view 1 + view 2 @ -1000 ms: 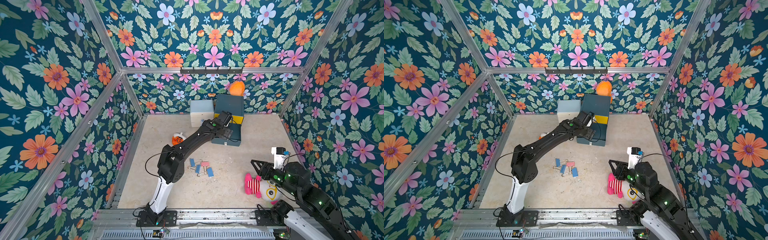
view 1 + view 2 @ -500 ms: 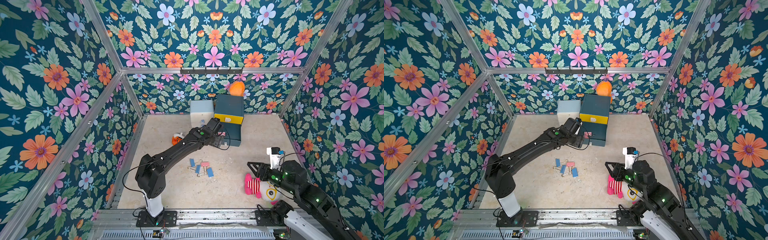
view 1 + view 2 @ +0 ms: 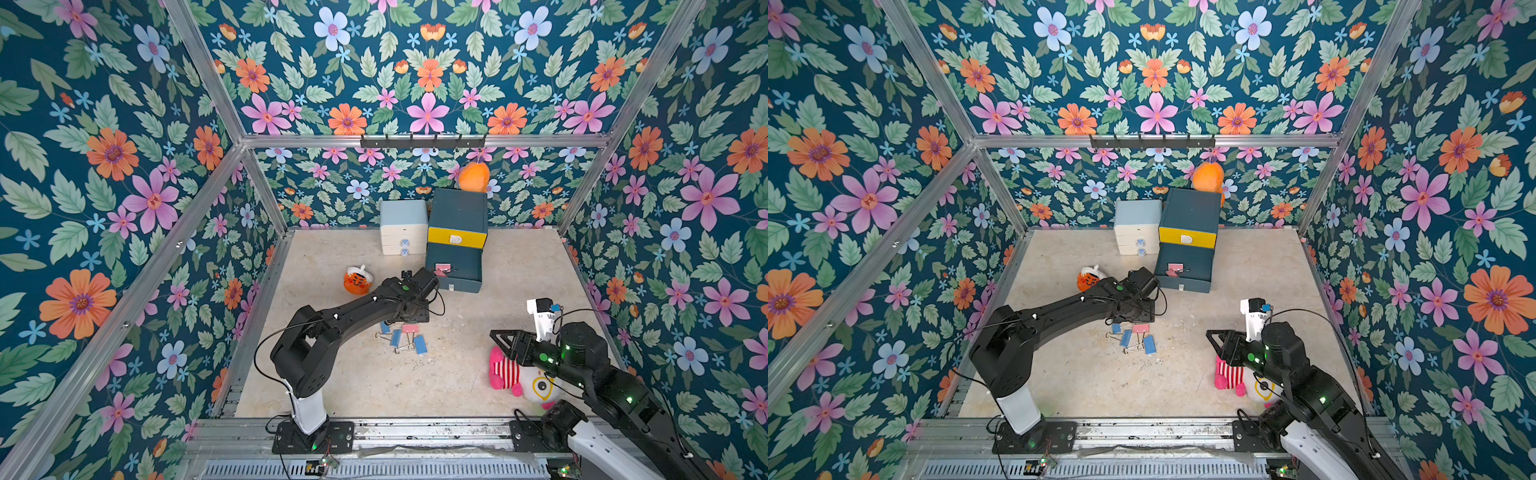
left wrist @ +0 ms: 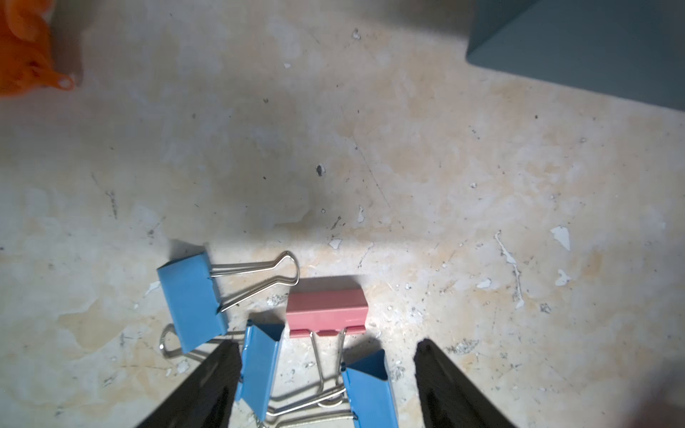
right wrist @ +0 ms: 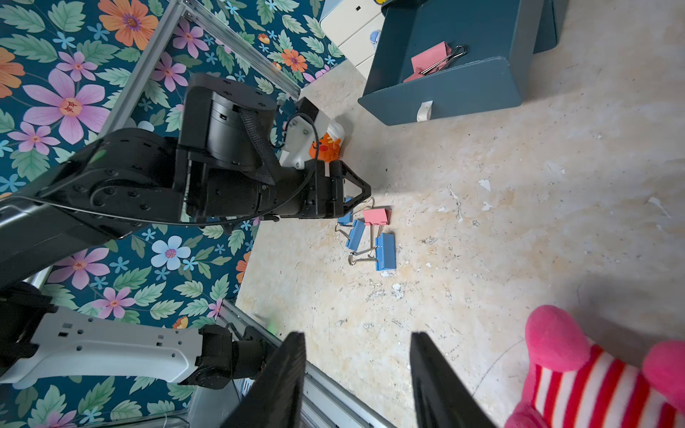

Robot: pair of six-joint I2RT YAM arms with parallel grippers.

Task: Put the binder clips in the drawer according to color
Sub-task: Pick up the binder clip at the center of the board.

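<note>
Three blue binder clips [image 4: 192, 300] and a pink one [image 4: 328, 309] lie bunched on the floor, also seen in both top views [image 3: 409, 328] [image 3: 1140, 328]. My left gripper [image 4: 326, 344] hangs open just above them, its fingers either side of two blue clips and the pink one's handles, gripping nothing. The dark drawer cabinet [image 3: 457, 212] stands at the back with its yellow drawer shut. Its bottom drawer [image 5: 463, 92] is pulled out, and a pink clip [image 5: 432, 57] lies inside. At the right, my right gripper [image 5: 356, 337] is open and empty, well away from the clips.
A white and pale-blue drawer unit [image 3: 404, 226] stands left of the cabinet. An orange toy [image 3: 357, 280] lies near the left arm. A pink striped plush [image 3: 505, 368] sits under the right arm. An orange plush [image 3: 473, 176] rests behind the cabinet top.
My left arm has drawn back from the open drawer and swung down over the clips on the floor. The right arm has shifted only slightly.
</note>
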